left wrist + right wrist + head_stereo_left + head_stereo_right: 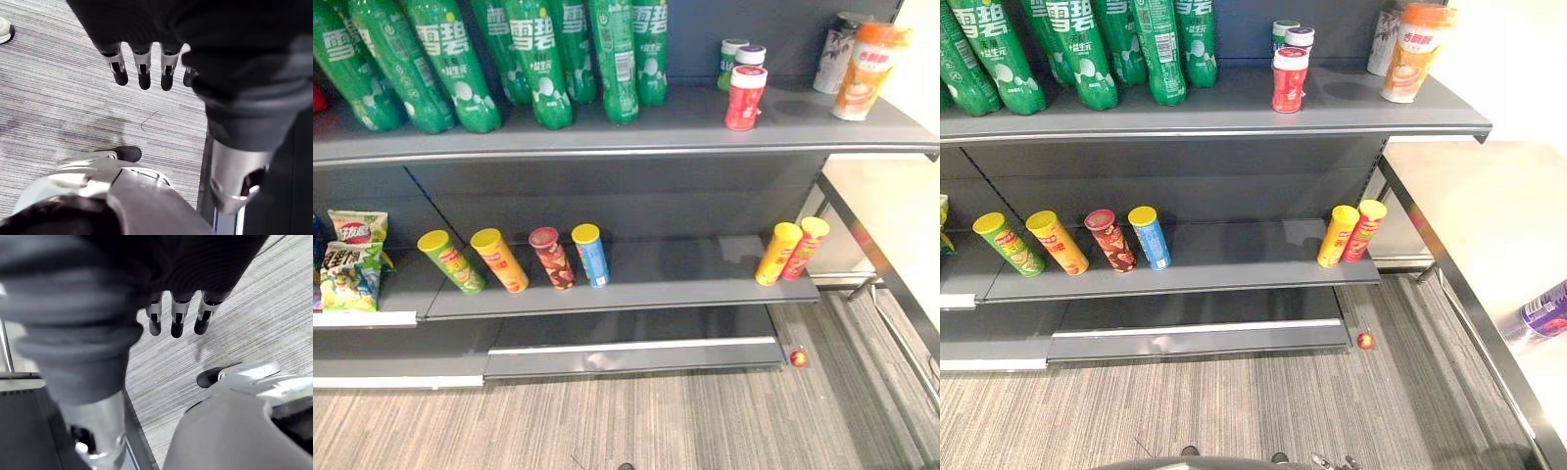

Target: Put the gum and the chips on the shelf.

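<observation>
A red gum bottle (745, 96) stands on the upper shelf (636, 132), with two more small gum bottles (740, 55) right behind it. On the lower shelf (646, 279), a yellow chips tube (777, 254) and a red chips tube (803, 248) lean together at the right end. Several other chips tubes (551, 258) stand in a row further left. My left hand (142, 68) hangs over the carpet, fingers straight and empty. My right hand (176, 316) hangs the same way, open and holding nothing.
Green soda bottles (540, 59) fill the upper shelf's left part, and an orange drink cup (862, 73) stands at its right end. Snack bags (350, 259) sit at the far left. A small red ball (798, 358) lies on the floor. A purple chips tube (1542, 313) rests on the side table.
</observation>
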